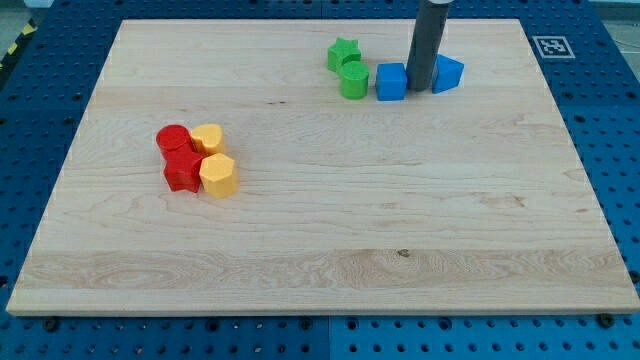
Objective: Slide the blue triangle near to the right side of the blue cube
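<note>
Upper right, my tip point(419, 92) stands between blue cube point(391, 82) and blue triangle point(447, 74), seemingly touching both; no fingers, no legible writing.

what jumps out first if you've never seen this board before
The dark rod comes down near the view's top right, my tip between the blue cube and the blue triangle. Just left of them sit a green star and a green cylinder. Far left, two red and two yellow blocks huddle together.
</note>
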